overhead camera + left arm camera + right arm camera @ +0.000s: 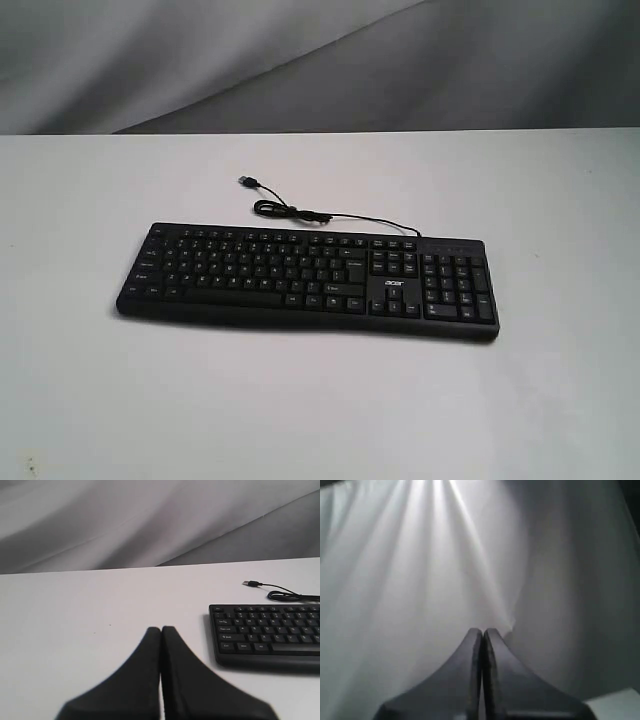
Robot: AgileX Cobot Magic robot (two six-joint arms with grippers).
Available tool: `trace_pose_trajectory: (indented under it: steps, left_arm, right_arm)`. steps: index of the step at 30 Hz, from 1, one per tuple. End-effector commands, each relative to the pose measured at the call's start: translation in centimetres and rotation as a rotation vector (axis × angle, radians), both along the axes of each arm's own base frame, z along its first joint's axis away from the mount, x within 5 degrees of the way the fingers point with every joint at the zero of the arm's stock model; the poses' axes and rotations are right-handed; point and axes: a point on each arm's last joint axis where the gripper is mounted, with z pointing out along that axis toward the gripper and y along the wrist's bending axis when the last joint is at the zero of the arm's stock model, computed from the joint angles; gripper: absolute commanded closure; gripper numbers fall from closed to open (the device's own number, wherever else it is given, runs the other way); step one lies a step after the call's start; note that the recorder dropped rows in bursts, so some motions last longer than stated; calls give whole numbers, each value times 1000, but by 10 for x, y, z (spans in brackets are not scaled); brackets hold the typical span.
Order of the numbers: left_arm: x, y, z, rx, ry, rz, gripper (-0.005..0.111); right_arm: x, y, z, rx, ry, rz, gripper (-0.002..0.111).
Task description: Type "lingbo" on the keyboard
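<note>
A long black keyboard (310, 280) with white legends and an acer logo lies flat on the white table (300, 410), its thin black USB cable (300, 212) curling away behind it. Neither gripper shows in the exterior view. In the left wrist view my left gripper (161, 629) is shut with nothing between its fingers, hovering over bare table beside the keyboard's (267, 635) Ctrl and Shift end, apart from it. My right gripper (483, 630) is shut and empty too, pointing at the grey cloth backdrop; the keyboard is out of that view.
A draped grey cloth backdrop (320, 60) hangs behind the table's far edge. The USB plug (247, 181) lies loose on the table behind the keyboard. A corner of the white table (620, 702) shows in the right wrist view.
</note>
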Motion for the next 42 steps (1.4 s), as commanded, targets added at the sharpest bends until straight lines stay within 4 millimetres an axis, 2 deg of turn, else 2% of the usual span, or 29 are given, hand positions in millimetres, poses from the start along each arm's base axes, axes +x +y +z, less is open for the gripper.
trace_pose_trajectory:
  steps: [1, 6, 7, 10, 12, 13, 16, 19, 22, 27, 29, 35, 38, 42]
  left_arm:
    - [0, 0, -1, -5, -5, 0, 106]
    - [0, 0, -1, -5, -5, 0, 106]
    - [0, 0, -1, -5, -5, 0, 106]
    - [0, 0, -1, -5, -5, 0, 106]
    - [0, 0, -1, -5, -5, 0, 106]
    - [0, 0, -1, -5, -5, 0, 106]
    - [0, 0, -1, -5, -5, 0, 106]
    - [0, 0, -1, -5, -5, 0, 106]
    - [0, 0, -1, -5, -5, 0, 106]
    - [0, 0, -1, -5, -5, 0, 106]
    - [0, 0, -1, -5, -5, 0, 106]
    - [0, 0, -1, -5, -5, 0, 106]
    - [0, 0, -1, -5, -5, 0, 106]
    - [0, 0, -1, -5, -5, 0, 106]
  right_arm:
    - [63, -4, 3, -59, 330, -1, 108]
    - [144, 8, 0, -220, 628, 60, 108]
    - [163, 12, -4, -260, 720, 67, 108]
    - [204, 23, -18, -377, 916, 91, 108]
    - [228, 34, -23, -453, 1004, 116, 108]
    - [244, 42, -32, -512, 1040, 148, 108]
    - [269, 64, -44, -639, 1051, 262, 108]
    - [289, 95, -64, -774, 1039, 460, 108]
    - [299, 131, -83, -880, 979, 693, 108]
    - [296, 187, -100, -854, 879, 1080, 108]
    - [292, 207, -106, -840, 840, 1183, 108]
    - [267, 258, -133, -1014, 770, 1330, 108]
    - [255, 277, -142, -1069, 764, 1365, 108]
    - [260, 283, -154, -1081, 776, 1286, 108]
